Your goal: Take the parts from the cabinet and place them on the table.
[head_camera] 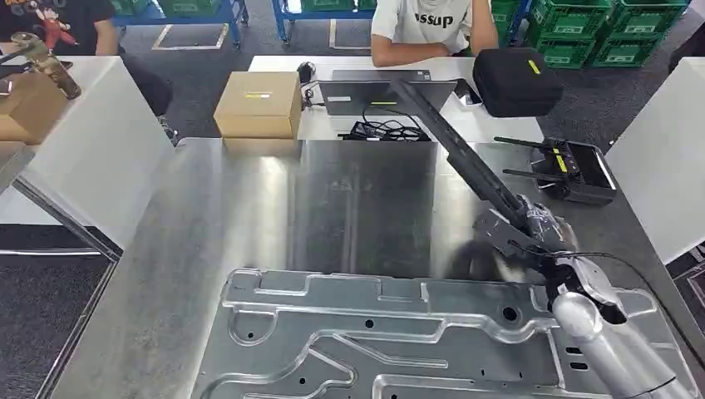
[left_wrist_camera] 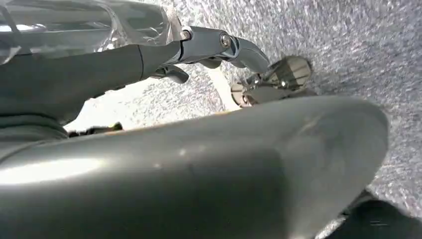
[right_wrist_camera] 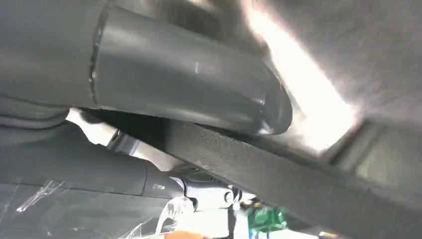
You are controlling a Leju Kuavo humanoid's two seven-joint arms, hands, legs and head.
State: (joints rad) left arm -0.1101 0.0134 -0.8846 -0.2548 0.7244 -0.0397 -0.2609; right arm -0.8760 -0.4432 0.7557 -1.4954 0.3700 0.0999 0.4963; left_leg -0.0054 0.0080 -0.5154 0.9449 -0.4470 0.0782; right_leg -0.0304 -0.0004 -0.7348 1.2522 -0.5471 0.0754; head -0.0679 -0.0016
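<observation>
right hand (head_camera: 520, 229) grips long dark bar (head_camera: 453, 145) | bar slants away up-left over metal table (head_camera: 208, 216) (low end in hand) | left hand (left_wrist_camera: 149, 164) probably empty, grasp unclear

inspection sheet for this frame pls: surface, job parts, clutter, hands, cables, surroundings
Surface: bare metal table, reflective.
Job's things: long dark bar held at an angle above the table; stamped metal panel lying at the near edge.
Clutter: cardboard box, laptop, black case, controller.
Hands: right hand grips the bar; left hand holds nothing, fingers apart, over the floor.
Cables: black bundle by the laptop.
Surroundings: seated person, green crates.
</observation>
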